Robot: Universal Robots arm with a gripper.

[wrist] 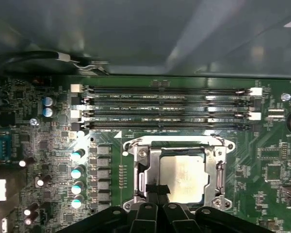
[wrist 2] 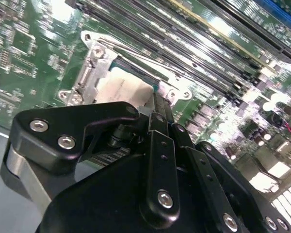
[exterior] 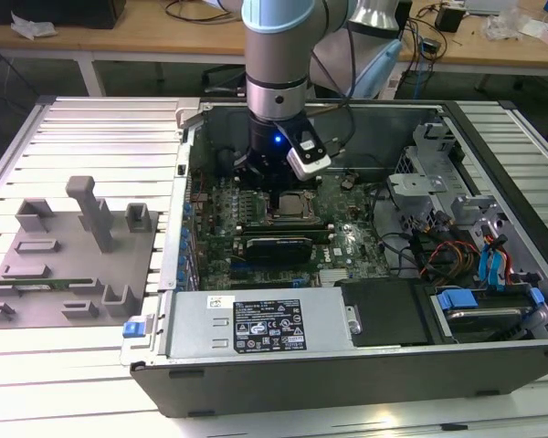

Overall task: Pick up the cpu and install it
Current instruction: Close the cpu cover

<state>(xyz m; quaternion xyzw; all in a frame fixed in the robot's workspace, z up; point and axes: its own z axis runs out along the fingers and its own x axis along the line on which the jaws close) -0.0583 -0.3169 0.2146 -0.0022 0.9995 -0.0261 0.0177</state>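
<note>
Pale silver square cpu [wrist: 182, 177] seen lying flat inside square metal-framed socket [wrist: 218, 165] on green motherboard [wrist: 48, 160]. Black tool [wrist: 153, 188] held low over socket, fingertips drawn together, nothing clamped between. Tips placed at cpu's edge; contact cannot be told. Long black memory slots [wrist: 165, 104] ranged just beside socket. In exterior view, tool [exterior: 283, 192] positioned inside open grey computer case [exterior: 347, 383], directly above socket.

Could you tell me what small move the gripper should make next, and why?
Probably a short straight lift: the small square silver-topped cpu already seems to lie flat inside the square metal socket, and the shut black gripper hangs at its edge, apparently holding nothing.
</note>
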